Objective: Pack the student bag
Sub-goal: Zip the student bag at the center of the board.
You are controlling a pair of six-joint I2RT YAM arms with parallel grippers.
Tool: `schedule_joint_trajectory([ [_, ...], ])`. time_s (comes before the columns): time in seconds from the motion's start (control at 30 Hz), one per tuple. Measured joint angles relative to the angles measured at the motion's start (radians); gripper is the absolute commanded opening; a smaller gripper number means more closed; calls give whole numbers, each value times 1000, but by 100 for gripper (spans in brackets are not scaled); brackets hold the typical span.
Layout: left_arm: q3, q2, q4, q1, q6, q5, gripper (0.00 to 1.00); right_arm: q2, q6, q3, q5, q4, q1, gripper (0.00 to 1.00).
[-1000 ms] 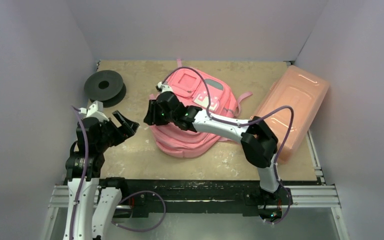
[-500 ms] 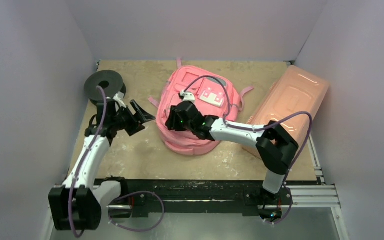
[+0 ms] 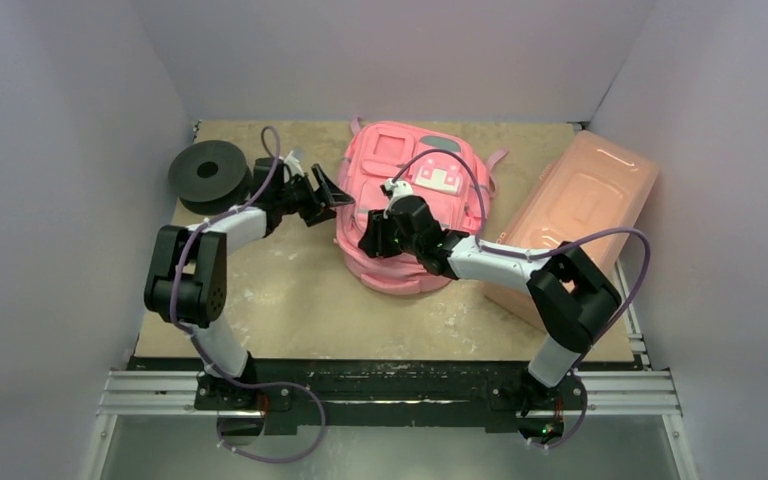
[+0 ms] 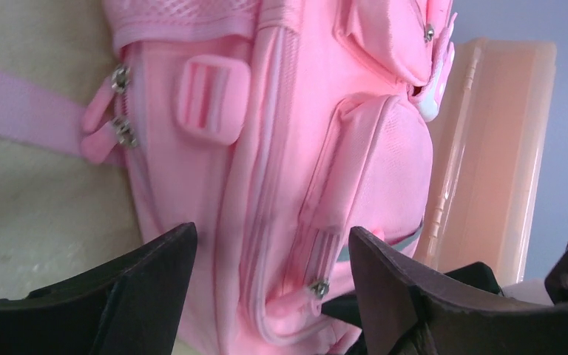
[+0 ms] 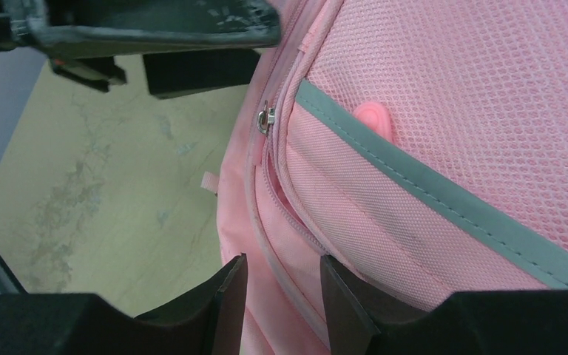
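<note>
The student bag (image 3: pixel 415 200), a pink backpack with a grey stripe and a white clasp patch, lies flat in the middle of the table. My right gripper (image 3: pixel 375 238) sits at its near-left edge. In the right wrist view this gripper (image 5: pixel 282 277) is part open over the bag's side seam (image 5: pixel 288 244), below a metal zip pull (image 5: pixel 266 118). My left gripper (image 3: pixel 332 190) is open at the bag's left side, not touching it. In the left wrist view the left gripper (image 4: pixel 270 255) frames the bag (image 4: pixel 281 133) and a zip pull (image 4: pixel 318 287).
A black spool (image 3: pixel 208 172) lies at the back left, behind my left arm. A rigid salmon-pink plastic box (image 3: pixel 580 215) leans at the right wall, close to the bag; it also shows in the left wrist view (image 4: pixel 488 148). The left gripper's finger (image 5: pixel 155 29) shows in the right wrist view.
My left arm has stretched forward and right, from near the table's front left up to the bag's left side. My right gripper has moved right, taking the bag's edge with it; the bag shifted right and back.
</note>
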Motion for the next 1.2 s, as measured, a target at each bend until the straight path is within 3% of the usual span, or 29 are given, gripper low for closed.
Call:
schedule_joint_trajectory([
  [0.1, 77, 82, 27, -51, 24, -4, 49, -5, -24, -9, -32, 12, -8, 45],
  [0.17, 114, 121, 29, -61, 32, -3, 21, -11, -36, -15, -43, 16, -14, 45],
  [0.23, 133, 142, 34, -61, 31, -5, 1, -14, -43, -19, -53, 17, -19, 45],
  [0.37, 60, 101, 85, -61, 39, -79, 0, -13, -47, -22, -67, 14, -31, 45],
  [0.57, -382, -225, 324, -79, -61, -266, 0, 0, -89, 10, -141, -95, -30, 47],
  [0.7, -557, -325, 434, -84, -158, -318, 0, 8, -97, 40, -171, -121, -40, 46],
  [0.87, -631, -283, 585, -100, -269, -278, 0, -71, -29, -58, -192, -51, -43, 46],
  [1.0, -642, -242, 672, -101, -321, -254, 0, -105, -17, -86, -174, -11, 26, 46],
  [1.2, -655, -240, 699, -101, -351, -237, 0, -105, -66, -80, -68, 3, 77, 44],
])
